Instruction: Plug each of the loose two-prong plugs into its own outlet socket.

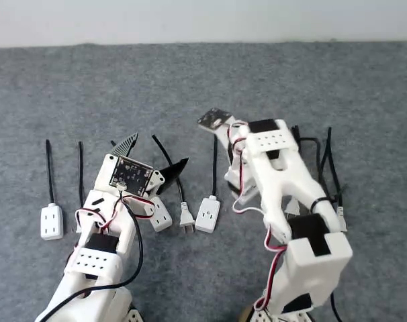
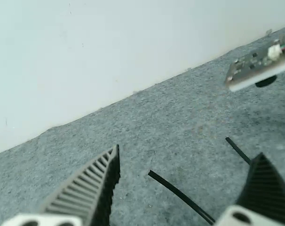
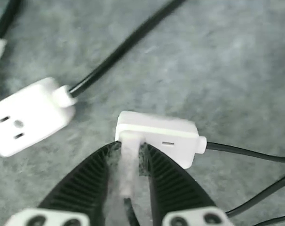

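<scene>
- Right claw (image 3: 128, 148) pinched narrow on a white plug (image 3: 126, 172), which was pressed against a socket block (image 3: 156, 136) just ahead of its tips.
- Left claw (image 2: 188, 153) gaped wide above the surface (image 2: 180, 117), with a black cord (image 2: 180, 197) lying between its fingers.

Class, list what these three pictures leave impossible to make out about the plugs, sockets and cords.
- Right wrist view: the plug in the right gripper is blurred; its prongs are hidden against the outlet socket, so seating cannot be judged.
- High view: the right arm covers that gripper and plug.
- High view: the left arm covers part of another socket.
- Left wrist view: a black cord runs off the edge; its end is unknown.
</scene>
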Motion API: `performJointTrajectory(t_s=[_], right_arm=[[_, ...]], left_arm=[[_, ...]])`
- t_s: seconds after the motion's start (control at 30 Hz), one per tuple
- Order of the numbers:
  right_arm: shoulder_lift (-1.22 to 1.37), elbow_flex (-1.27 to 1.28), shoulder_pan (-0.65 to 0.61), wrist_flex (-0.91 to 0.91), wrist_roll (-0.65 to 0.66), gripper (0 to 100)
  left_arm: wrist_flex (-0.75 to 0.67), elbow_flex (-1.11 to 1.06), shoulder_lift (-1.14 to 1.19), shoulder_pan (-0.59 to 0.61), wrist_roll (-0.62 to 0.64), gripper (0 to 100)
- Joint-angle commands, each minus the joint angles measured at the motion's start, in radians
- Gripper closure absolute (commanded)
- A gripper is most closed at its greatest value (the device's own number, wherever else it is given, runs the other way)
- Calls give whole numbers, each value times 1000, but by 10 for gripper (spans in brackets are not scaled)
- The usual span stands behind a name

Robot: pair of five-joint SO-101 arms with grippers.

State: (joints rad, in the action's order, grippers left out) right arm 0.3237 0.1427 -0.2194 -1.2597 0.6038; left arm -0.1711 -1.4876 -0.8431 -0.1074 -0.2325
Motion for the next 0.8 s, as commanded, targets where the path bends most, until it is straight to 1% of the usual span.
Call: performJointTrajectory(t_s=[0.0, 0.07, 0.2, 0.43, 0.77], right_arm=[[133, -121, 67, 51, -2, 987], [199, -207, 90, 31, -5, 987], [329, -419, 111, -85, -3, 987], [529, -760, 171, -220, -2, 987], [670, -1059, 196, -335, -2, 987]], left_arm=[[-28, 59, -9, 5, 12, 588], [-28, 59, -9, 5, 12, 588], [-28, 59, -9, 3, 12, 588], [-28, 59, -9, 3, 12, 588], [-28, 59, -9, 3, 11, 588]])
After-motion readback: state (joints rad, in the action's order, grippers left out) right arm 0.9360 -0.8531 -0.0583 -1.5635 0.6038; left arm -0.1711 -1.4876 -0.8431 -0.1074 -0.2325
